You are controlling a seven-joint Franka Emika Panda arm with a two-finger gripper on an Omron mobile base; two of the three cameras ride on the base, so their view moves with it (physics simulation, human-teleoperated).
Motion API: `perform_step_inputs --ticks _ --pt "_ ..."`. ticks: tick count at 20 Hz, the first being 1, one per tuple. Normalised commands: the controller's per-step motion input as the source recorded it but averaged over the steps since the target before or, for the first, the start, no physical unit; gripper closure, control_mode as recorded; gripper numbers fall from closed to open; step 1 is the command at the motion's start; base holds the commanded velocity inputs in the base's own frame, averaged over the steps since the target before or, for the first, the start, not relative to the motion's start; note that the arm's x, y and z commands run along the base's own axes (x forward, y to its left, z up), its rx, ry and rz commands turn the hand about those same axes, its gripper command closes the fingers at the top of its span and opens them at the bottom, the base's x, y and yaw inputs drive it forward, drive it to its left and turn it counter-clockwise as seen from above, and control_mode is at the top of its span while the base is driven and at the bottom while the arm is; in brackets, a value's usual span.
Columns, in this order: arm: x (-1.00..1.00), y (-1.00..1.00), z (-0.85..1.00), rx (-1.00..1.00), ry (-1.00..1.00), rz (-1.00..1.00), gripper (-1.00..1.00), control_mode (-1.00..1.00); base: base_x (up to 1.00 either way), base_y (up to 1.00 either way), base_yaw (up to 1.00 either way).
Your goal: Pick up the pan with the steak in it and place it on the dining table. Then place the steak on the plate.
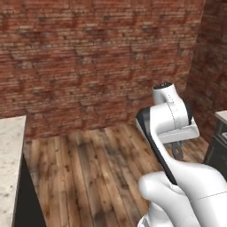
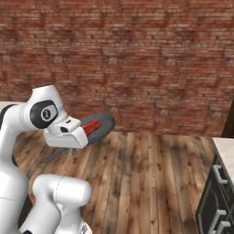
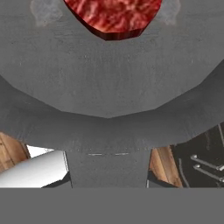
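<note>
I'm between counters, brick wall (image 2: 137, 55) ahead, wood floor (image 2: 146, 178) below. Pan (image 2: 101, 124) is carried in the air, handle running back into my pincer (image 2: 73, 141), evidently clamped on it, fingers hidden. Steak (image 3: 113, 15) sits in the pan, far side. Tabletop (image 1: 9, 164) edge lies left.

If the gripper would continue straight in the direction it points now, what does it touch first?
Probably the wood floor: the gripper points down and the pan moves with it, its grey handle and bowl in the hand view, with the steak further along. The gripper appears to hold that handle, though its fingertips are hidden. Beyond the pan, the wood floor lies below.
</note>
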Motion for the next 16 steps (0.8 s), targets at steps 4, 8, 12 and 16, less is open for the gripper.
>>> perform_step_inputs --ticks 4,8,12,16 --pt "0.00 0.00 0.00 0.00 0.00 0.00 1.00 1.00 1.00 -0.06 0.00" --pt "0.00 0.00 0.00 0.00 0.00 0.00 1.00 1.00 1.00 -0.05 0.00" --pt "0.00 0.00 0.00 0.00 0.00 0.00 1.00 1.00 1.00 -0.12 0.00" --pt "0.00 0.00 0.00 0.00 0.00 0.00 1.00 1.00 1.00 -0.05 0.00"
